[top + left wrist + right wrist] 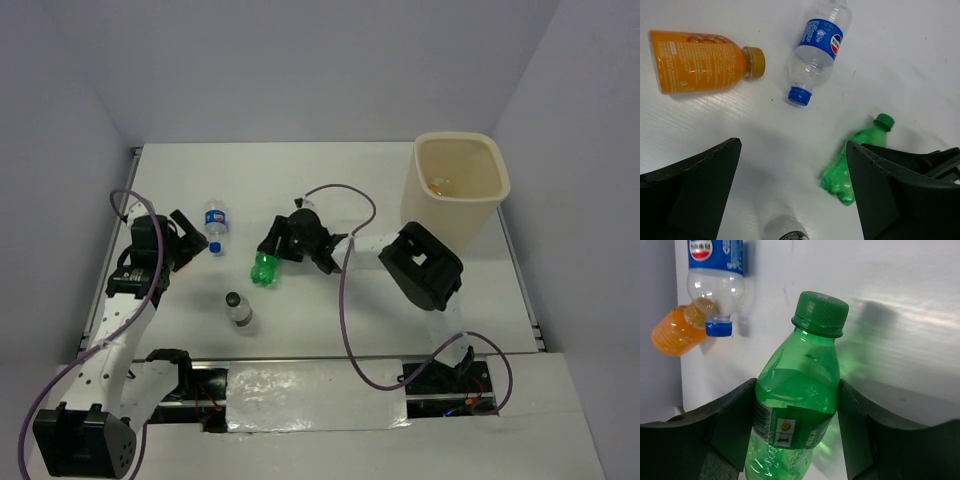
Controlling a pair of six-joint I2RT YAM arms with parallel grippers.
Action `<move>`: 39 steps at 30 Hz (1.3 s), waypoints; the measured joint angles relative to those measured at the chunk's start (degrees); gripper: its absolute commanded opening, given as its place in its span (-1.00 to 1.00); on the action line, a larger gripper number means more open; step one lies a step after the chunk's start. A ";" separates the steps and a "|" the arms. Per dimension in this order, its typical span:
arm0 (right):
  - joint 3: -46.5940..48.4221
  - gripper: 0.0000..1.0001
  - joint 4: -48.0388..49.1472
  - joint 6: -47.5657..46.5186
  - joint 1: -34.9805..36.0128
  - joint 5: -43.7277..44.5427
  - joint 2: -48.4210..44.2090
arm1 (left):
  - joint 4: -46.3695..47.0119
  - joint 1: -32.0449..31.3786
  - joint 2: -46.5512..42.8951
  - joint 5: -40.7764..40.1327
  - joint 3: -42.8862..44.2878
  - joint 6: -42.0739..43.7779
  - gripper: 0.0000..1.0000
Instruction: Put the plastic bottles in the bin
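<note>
My right gripper (798,407) is shut on the green bottle (805,365), one finger pressed against each side of its body; in the top view the green bottle (264,268) lies mid-table under that gripper (284,248). My left gripper (792,172) stands open over bare table with nothing between its fingers. An orange bottle (700,61) and a clear blue-labelled bottle (819,47) lie just beyond it. A dark-capped clear bottle (238,308) stands in front of the green one. The cream bin (498,190) stands at the far right with something orange inside.
The left arm (140,270) covers the orange bottle in the top view. White walls close off the table on three sides. A purple cable (345,300) loops over the table between the arms.
</note>
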 measured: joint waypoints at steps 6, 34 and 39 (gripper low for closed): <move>-5.31 -0.79 -0.59 -6.67 -7.56 -3.41 -11.06 | -0.17 0.00 -0.57 1.81 0.00 0.04 0.99; 2.51 1.00 -34.53 -34.27 -50.31 22.49 -53.99 | 4.20 0.00 10.51 2.32 3.32 1.29 0.99; 2.51 1.00 -37.16 -33.68 -50.45 14.86 -53.55 | 4.76 0.00 16.33 2.23 6.64 3.04 0.99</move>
